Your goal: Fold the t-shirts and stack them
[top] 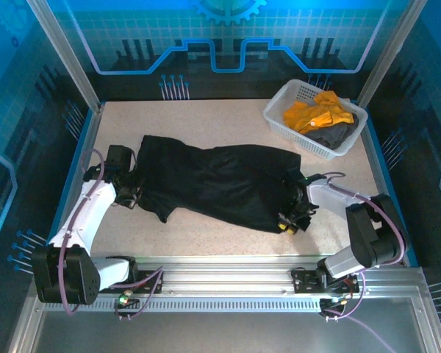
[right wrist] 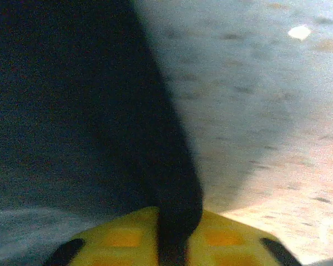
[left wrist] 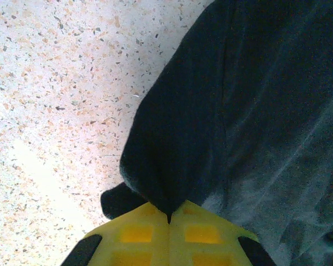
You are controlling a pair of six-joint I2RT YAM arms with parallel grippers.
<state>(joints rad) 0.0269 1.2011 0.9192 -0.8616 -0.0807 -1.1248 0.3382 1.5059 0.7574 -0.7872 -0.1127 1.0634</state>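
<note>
Black t-shirt (top: 220, 180) lies spread across the table (top: 206, 118) centre. Left gripper (left wrist: 169, 213) is clamped on its 9 o'clock edge, right gripper (right wrist: 175, 233) closing on its 4 o'clock edge. At 1 o'clock, the white basket (top: 279, 121) holds the orange-yellow t-shirt (top: 316, 114) and dark grey t-shirt (top: 331, 134).
</note>
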